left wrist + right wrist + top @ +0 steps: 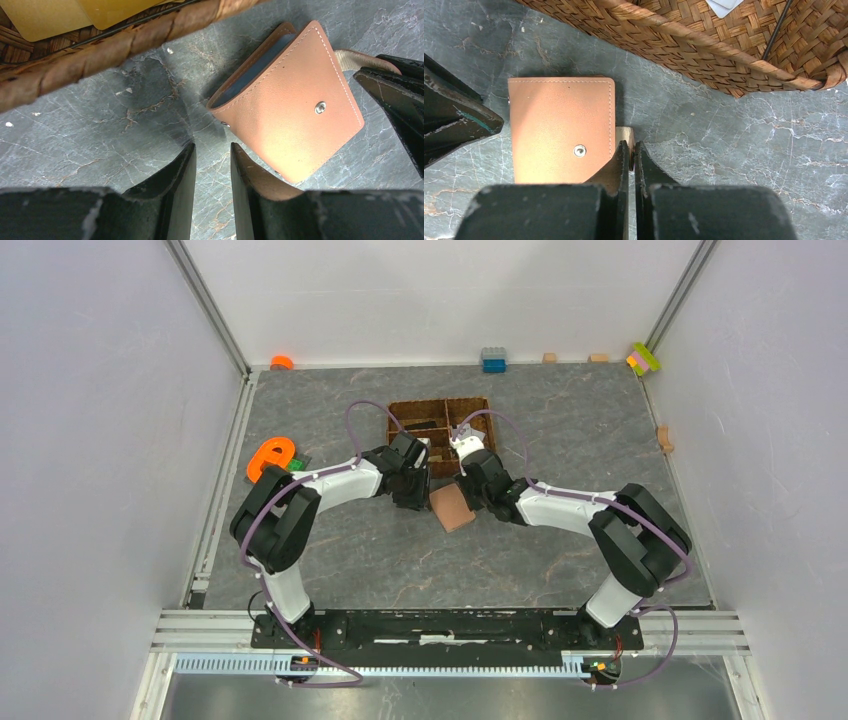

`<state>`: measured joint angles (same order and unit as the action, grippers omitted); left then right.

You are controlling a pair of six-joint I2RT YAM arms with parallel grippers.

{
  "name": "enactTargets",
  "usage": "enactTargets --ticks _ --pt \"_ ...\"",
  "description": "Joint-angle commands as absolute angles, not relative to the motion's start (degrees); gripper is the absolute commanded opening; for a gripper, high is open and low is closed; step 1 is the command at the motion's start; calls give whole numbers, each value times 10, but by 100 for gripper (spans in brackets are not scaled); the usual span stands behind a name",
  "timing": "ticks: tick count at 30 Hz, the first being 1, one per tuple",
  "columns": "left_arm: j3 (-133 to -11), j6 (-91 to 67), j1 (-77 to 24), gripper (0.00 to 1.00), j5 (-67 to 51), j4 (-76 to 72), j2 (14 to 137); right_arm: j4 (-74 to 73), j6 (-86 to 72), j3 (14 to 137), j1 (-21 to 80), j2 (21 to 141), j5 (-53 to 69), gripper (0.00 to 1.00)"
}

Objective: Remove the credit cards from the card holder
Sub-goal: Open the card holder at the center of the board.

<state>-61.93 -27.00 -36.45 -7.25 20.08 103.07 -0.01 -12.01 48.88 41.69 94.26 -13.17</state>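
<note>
The right fingers (pixel 624 156) pinch the card holder's (pixel 559 120) snap tab (pixel 624 133). The left fingers (pixel 189 161) stand slightly spread, empty, the holder just beyond them.

surface: grey veined tabletop (pixel 380 560) under the woven basket (pixel 441 436) | walls: plain white panels (pixel 440 290) behind, left and right of the basket | left of basket: orange ring (pixel 270 458) | beyond basket: blue block (pixel 493 360) at the back wall, tan blocks (pixel 549 357), possibly wood | light: even, shadows soft
</note>
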Motion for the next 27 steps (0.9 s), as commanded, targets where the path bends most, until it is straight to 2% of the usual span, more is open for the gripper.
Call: enactTargets --ticks 1,11,18,23,25,26,27 --pt "-611 -266 -367 38 -81 200 1007 17 -116 496 418 918 -127 0" --pt "-584 -274 -367 38 -112 172 950 77 -143 423 418 791 -23 0" --pt "-515 -289 -368 55 -169 75 854 88 -149 419 418 793 25 0" --pt "-514 -293 -367 59 -173 71 857 101 -149 406 418 779 26 0" --pt "-515 -294 -367 77 -196 64 865 106 -149 403 418 774 29 0" --pt "-512 -296 -367 83 -208 53 866 109 -149 401 418 772 33 0" --pt "-509 -299 -367 84 -215 44 865 112 -150 399 418 770 38 0"
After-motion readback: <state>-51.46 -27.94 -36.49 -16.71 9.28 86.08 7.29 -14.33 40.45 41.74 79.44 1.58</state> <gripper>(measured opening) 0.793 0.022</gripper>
